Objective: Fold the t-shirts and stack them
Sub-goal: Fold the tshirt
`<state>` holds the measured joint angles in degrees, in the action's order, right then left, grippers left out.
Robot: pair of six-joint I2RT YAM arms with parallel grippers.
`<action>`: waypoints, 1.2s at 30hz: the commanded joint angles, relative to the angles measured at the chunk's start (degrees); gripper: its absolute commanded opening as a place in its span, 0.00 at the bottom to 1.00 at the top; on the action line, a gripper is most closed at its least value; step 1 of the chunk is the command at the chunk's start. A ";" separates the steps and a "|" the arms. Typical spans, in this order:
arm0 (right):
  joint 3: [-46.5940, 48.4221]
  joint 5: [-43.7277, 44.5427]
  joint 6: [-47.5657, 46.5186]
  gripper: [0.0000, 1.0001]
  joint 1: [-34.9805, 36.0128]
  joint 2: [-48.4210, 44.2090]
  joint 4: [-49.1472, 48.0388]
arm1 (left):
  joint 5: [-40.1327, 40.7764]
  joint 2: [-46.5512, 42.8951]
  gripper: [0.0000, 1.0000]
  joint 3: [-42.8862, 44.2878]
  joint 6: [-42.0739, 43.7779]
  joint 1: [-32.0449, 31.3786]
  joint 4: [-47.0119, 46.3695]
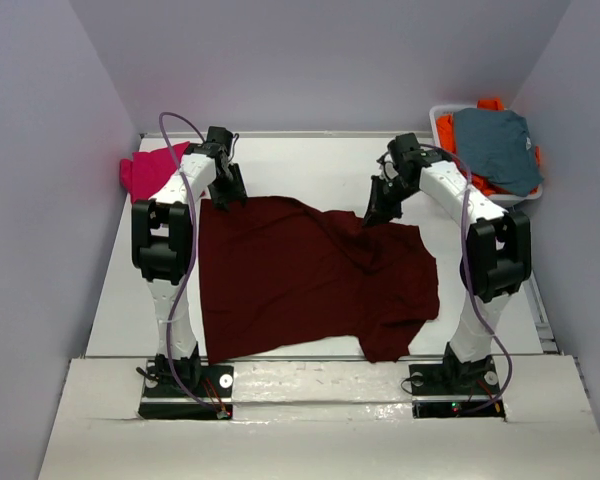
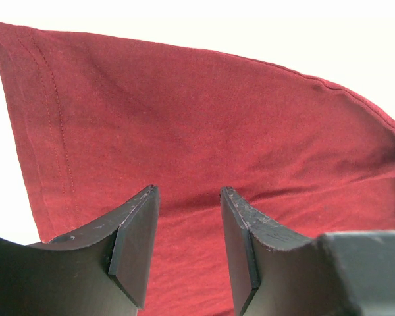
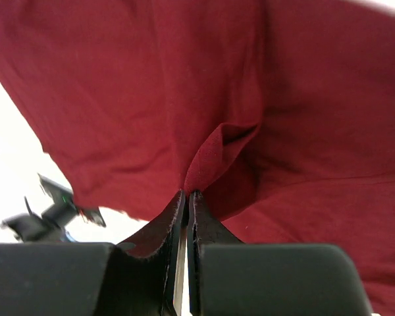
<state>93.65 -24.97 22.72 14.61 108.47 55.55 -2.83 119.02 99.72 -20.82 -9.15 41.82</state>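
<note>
Jaws of right gripper (image 3: 185, 195) clamped a fold of dark maroon cloth t-shirt (image 1: 300, 280); left gripper (image 2: 188, 192) jaws stood apart. Only overhead view showed magenta-pink cloth shirt (image 1: 148, 170).

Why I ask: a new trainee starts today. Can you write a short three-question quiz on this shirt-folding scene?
1. True or false: the right gripper is shut on the maroon t-shirt.
2. Where does the grey-blue garment lie? A: in the white basket, on an orange garment. B: on the maroon t-shirt. C: under the left arm.
3. Fill in: the left gripper has its jaws ___, with maroon cloth beyond them.
Key: 1 true; 2 A; 3 open.
</note>
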 commanded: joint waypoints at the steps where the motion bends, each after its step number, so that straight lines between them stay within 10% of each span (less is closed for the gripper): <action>1: -2.15 -4.47 -3.21 0.07 3.58 -2.38 1.14 | -0.16 -2.13 0.53 -0.32 0.60 0.36 0.36; 16: -9.53 -7.64 -3.21 0.08 12.11 3.06 -1.76 | -0.24 -1.69 0.53 -0.05 0.69 0.36 0.54; 20: -11.03 -5.02 -2.25 0.45 12.63 4.47 -3.07 | -0.33 -1.43 0.53 0.30 0.69 0.36 0.63; 25: -9.80 0.09 -0.05 0.68 12.63 4.04 -3.69 | -0.25 -1.51 0.53 0.30 0.69 0.36 0.72; 36: -9.53 5.11 5.57 0.62 12.63 5.26 -7.73 | -0.33 -1.60 0.53 0.21 0.69 0.36 0.71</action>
<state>83.13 -21.17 25.45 26.72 113.51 51.83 -2.83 119.02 99.72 -20.82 -9.15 41.82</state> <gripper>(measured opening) 0.662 0.534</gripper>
